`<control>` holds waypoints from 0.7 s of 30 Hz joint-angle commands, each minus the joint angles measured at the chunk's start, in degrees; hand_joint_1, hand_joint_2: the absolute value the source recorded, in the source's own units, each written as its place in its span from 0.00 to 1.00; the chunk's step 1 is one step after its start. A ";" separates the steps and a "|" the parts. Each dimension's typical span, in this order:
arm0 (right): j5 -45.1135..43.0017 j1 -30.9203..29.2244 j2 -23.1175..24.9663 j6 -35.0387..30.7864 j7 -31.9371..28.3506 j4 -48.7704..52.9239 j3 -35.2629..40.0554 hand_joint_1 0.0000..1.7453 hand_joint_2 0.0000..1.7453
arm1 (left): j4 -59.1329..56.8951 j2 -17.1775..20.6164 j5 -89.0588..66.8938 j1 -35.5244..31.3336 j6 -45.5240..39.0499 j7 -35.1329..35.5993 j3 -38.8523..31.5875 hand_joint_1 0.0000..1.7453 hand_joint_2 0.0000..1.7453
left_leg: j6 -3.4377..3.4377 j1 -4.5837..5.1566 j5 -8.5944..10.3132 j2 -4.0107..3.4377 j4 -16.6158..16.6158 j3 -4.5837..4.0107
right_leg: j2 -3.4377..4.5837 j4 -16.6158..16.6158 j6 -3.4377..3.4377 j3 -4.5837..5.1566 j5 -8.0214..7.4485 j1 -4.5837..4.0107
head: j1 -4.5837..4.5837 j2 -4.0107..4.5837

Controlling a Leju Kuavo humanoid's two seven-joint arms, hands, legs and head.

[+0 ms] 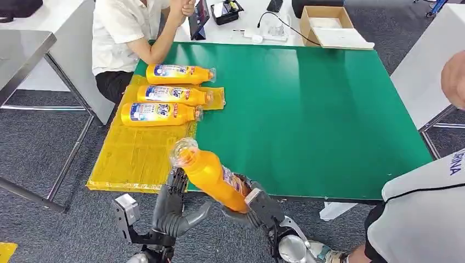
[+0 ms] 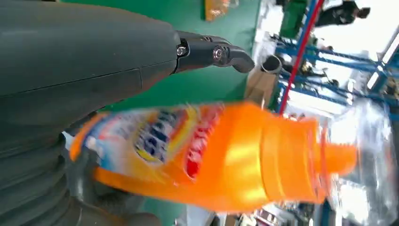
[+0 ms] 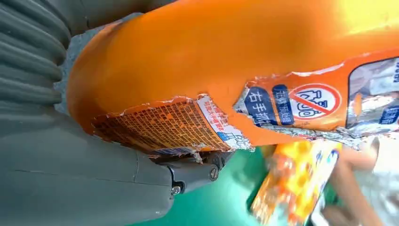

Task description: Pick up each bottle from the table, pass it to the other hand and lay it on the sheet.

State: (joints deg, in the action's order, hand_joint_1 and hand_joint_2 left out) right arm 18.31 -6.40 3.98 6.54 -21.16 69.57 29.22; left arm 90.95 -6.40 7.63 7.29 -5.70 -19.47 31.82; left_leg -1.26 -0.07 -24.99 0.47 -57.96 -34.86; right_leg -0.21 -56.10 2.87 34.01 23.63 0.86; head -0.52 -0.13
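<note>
Holding a tilted orange plastic bottle point(image 1: 211, 174) by its base in our right hand point(image 1: 262, 211), we keep our left hand point(image 1: 171, 205) spread beside it, near the yellow sheet point(image 1: 137, 156).

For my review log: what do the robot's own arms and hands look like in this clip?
Both arms are silver metal at the wrist, ending in dark grey hands. The left hand has dark jointed fingers, a lighter grey thumb and a boxy silver-grey block at its side. The right hand shows a rounded silver wrist. Wrist views show a grey ribbed cover and small screws at the finger joints.
</note>
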 commanded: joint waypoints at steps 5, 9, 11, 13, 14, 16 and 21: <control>-0.79 -5.20 -0.53 0.61 -0.34 -9.43 3.74 1.00 1.00 | -4.79 1.55 0.42 -2.81 2.09 0.55 1.17 0.00 1.00 | 0.06 -0.01 -0.04 -0.06 0.09 0.24 | 0.05 0.08 -0.10 -0.23 0.03 -0.02 | 0.00 0.00; -0.79 -5.20 -0.53 0.61 -0.34 -9.43 3.74 1.00 1.00 | -4.79 1.55 0.42 -2.81 2.09 0.55 1.17 0.00 1.00 | 0.09 -0.03 -0.09 -0.08 0.08 0.36 | 0.06 0.07 -0.15 -0.33 0.08 -0.05 | 0.00 0.00; -0.79 -5.20 -0.53 0.61 -0.34 -9.43 3.74 1.00 1.00 | -4.79 1.55 0.42 -2.81 2.09 0.55 1.17 0.00 1.00 | 0.04 -0.01 -0.01 -0.03 0.07 0.14 | 0.02 0.05 -0.07 -0.12 0.01 -0.02 | 0.00 0.00; -0.79 -5.20 -0.53 0.61 -0.34 -9.43 3.74 1.00 1.00 | -4.79 1.55 0.42 -2.81 2.09 0.55 1.17 0.00 1.00 | 0.06 0.00 -0.03 -0.04 0.09 0.24 | 0.02 0.07 -0.09 -0.21 0.03 -0.01 | 0.00 0.00; -0.68 -5.35 -0.49 0.50 -0.27 -9.75 3.87 1.00 1.00 | -4.86 1.60 0.42 -2.71 2.15 0.55 1.10 0.00 1.00 | 0.08 -0.03 -0.07 -0.05 0.10 0.36 | 0.02 0.09 -0.13 -0.34 0.06 -0.05 | 0.00 0.00; 0.39 -6.43 -0.13 0.33 0.22 -11.53 4.92 1.00 1.00 | -5.60 1.52 0.31 -3.27 2.63 0.94 0.96 0.00 1.00 | 0.04 -0.02 -0.02 -0.05 0.05 0.14 | 0.04 0.06 -0.07 -0.13 0.00 -0.03 | 0.00 0.00; 5.01 -8.47 0.73 -1.92 1.22 -14.49 8.90 1.00 1.00 | -7.72 1.28 -0.05 -4.27 2.67 2.82 -0.30 0.00 1.00 | 0.06 -0.02 -0.03 -0.09 0.09 0.23 | 0.08 0.08 -0.09 -0.21 0.00 -0.03 | 0.02 0.00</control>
State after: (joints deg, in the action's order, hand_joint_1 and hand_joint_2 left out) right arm 19.28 -9.90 4.09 6.89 -21.38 62.91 32.24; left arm 88.91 -6.38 8.00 6.03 -3.41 -18.51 31.87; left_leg -1.26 -0.07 -24.98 0.47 -57.97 -34.87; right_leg -0.21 -56.11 2.88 34.01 23.63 0.86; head -0.50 -0.13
